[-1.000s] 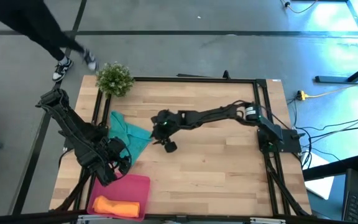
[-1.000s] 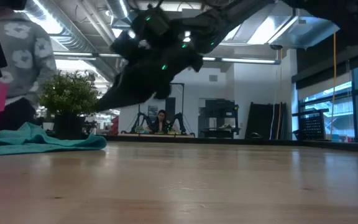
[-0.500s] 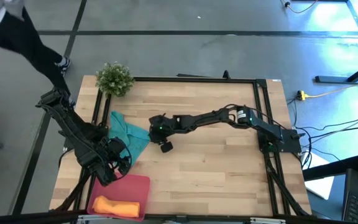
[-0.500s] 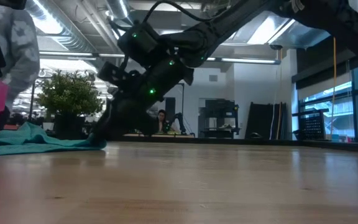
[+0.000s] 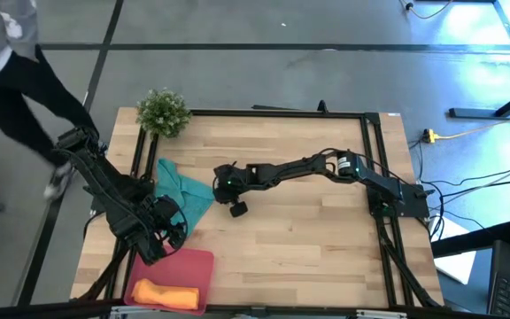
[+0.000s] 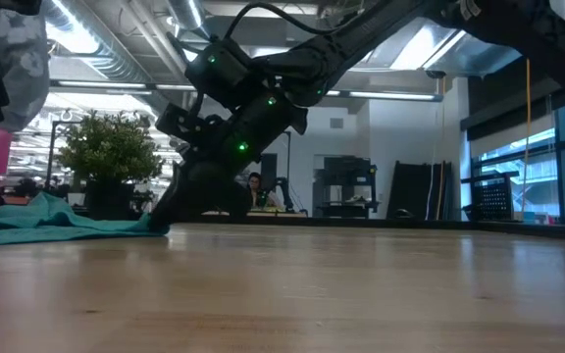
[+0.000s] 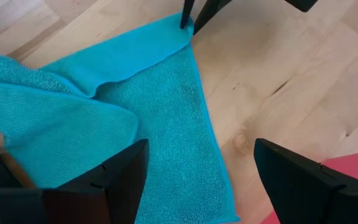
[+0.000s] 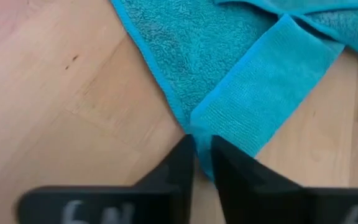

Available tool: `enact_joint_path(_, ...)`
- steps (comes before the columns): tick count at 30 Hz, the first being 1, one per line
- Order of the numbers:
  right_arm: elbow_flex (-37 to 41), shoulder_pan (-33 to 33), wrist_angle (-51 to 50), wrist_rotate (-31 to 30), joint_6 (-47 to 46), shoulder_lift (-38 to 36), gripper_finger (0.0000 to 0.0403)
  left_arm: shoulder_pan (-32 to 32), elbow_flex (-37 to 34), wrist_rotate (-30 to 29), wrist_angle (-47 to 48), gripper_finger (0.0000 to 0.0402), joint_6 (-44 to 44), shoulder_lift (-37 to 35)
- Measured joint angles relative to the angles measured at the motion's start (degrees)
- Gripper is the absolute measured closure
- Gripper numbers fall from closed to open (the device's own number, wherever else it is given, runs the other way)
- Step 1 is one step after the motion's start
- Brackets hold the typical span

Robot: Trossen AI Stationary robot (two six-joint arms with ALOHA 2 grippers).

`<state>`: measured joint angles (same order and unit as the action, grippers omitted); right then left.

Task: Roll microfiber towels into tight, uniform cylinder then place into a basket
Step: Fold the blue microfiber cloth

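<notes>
Teal towel | corner pinched in right pincer | left pincer open above

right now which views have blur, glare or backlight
High view: person motion-blurred, bluish glare on the floor at right. Low view: near table soft, right arm backlit by ceiling lights. Right wrist view: teal towel sharp, own fingers blurred.

A: What colours are on the table?

B: The crumpled towel is teal, with a smoother band along its hem. The rolled towel is bright orange, lying in a pink-red basket.

A: And the rest?

B: Pale wooden tabletop with darker grain flecks, a green plant, and black arms showing small green lights.
</notes>
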<state>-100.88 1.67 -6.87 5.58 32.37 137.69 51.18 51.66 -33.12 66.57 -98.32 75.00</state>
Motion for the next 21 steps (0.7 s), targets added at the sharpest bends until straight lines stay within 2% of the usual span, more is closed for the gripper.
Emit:
enact_joint_path(4, 0.0, 0.0, -1.1, 0.0, -0.6, 0.0, 0.0394, 0.0, 0.0, 0.0, 0.0, 0.0124, 0.0, 0.0)
enact_joint_path(11, 0.0, 0.0, -1.3, -0.2, -0.8, 0.0, 0.0398, 0.0, 0.0, 0.0, 0.0, 0.0124, 0.0, 0.0)
enact_joint_path(16, -2.7, 0.0, -5.8, -6.0, -1.3, 0.0, 0.04, 0.0, 0.0, 0.0, 0.0, 0.0124, 0.0, 0.0)
enact_joint_path(21, -6.6, 0.0, -11.8, -6.7, -3.4, 0.0, 0.0401, 0.0, 0.0, 0.0, 0.0, 0.0124, 0.0, 0.0)
